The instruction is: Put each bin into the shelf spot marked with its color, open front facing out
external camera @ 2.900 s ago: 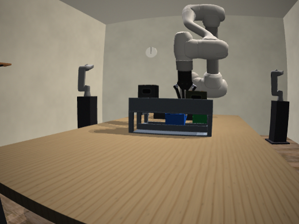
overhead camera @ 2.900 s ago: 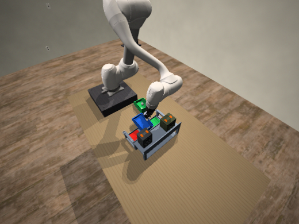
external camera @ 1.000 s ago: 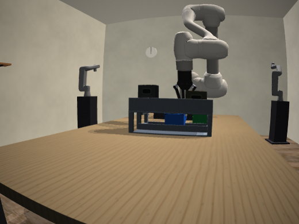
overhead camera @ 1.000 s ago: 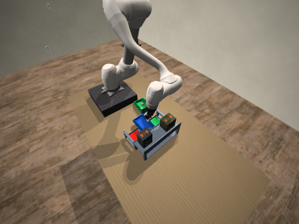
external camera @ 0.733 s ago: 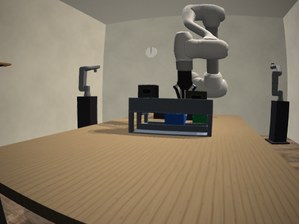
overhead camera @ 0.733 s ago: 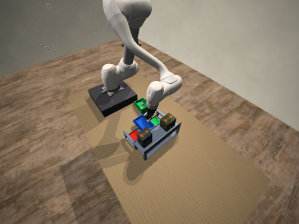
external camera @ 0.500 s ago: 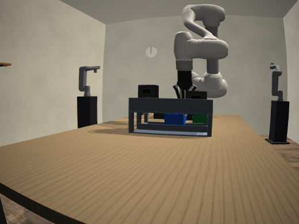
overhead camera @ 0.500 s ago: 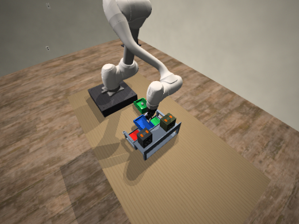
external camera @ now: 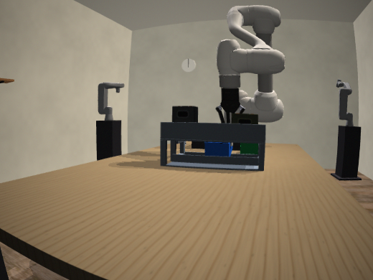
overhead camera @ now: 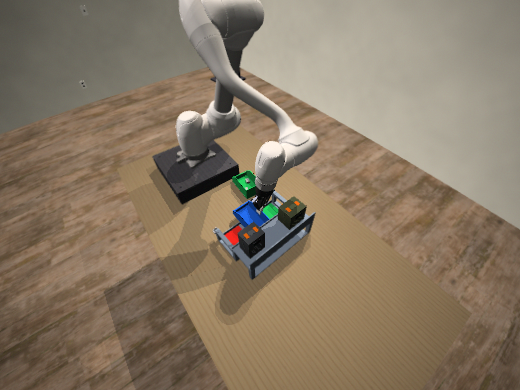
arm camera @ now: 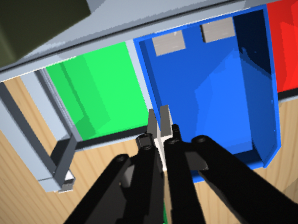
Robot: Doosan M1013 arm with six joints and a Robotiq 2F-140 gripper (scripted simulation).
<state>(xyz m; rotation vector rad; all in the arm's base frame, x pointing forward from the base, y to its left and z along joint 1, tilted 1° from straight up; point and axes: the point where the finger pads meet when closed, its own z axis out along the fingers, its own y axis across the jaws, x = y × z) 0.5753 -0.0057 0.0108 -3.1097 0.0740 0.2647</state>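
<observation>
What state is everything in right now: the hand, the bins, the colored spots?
hand: shut on the blue bin's side wall.
blue bin: held, partway into the shelf, two grey parts inside.
green bin: on the table, outside the shelf.
green mark: uncovered.
red mark: uncovered.

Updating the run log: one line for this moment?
jaws: shut on blue bin wall | blue bin: partway into shelf | green bin: on table
</observation>
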